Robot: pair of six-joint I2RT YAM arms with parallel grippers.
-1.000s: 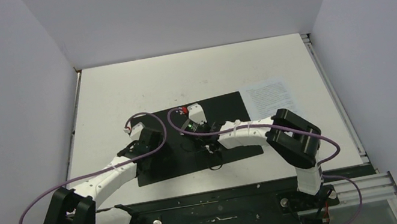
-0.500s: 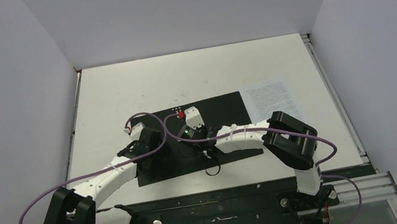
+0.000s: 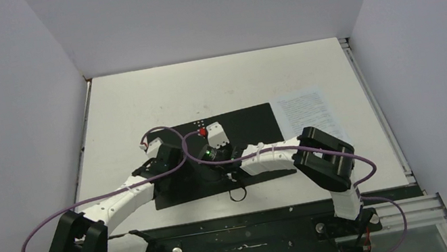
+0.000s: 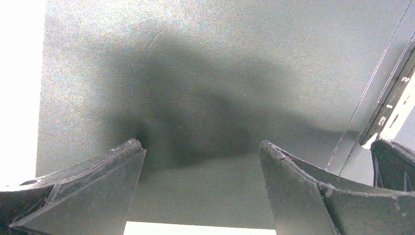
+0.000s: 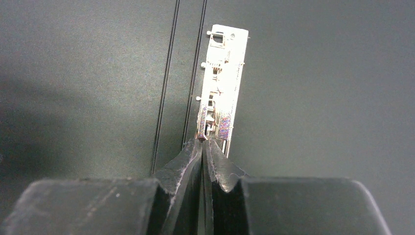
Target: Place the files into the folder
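Note:
The folder [image 3: 254, 121] lies open and flat on the table, black inside facing up. A metal clip [image 5: 222, 73] runs along its spine. My right gripper [image 5: 203, 142] is shut, and its tips touch the near end of that clip; in the top view the right gripper [image 3: 214, 155] hangs over the folder's middle. My left gripper [image 4: 200, 147] is open just above the folder's left half [image 4: 220, 63], with nothing between its fingers; the top view shows the left gripper [image 3: 168, 161] beside the right one. The files [image 3: 304, 112] lie on the table right of the folder.
The white table [image 3: 134, 100] is walled on the left, back and right. A metal rail [image 3: 366, 95] runs along its right edge. A black base plate [image 3: 246, 238] with both arm mounts fills the near edge. A black cable loop [image 3: 239, 193] hangs over the folder's front edge.
My right arm has turned its shut gripper a little at the spine. The left arm, the folder and the files have not moved.

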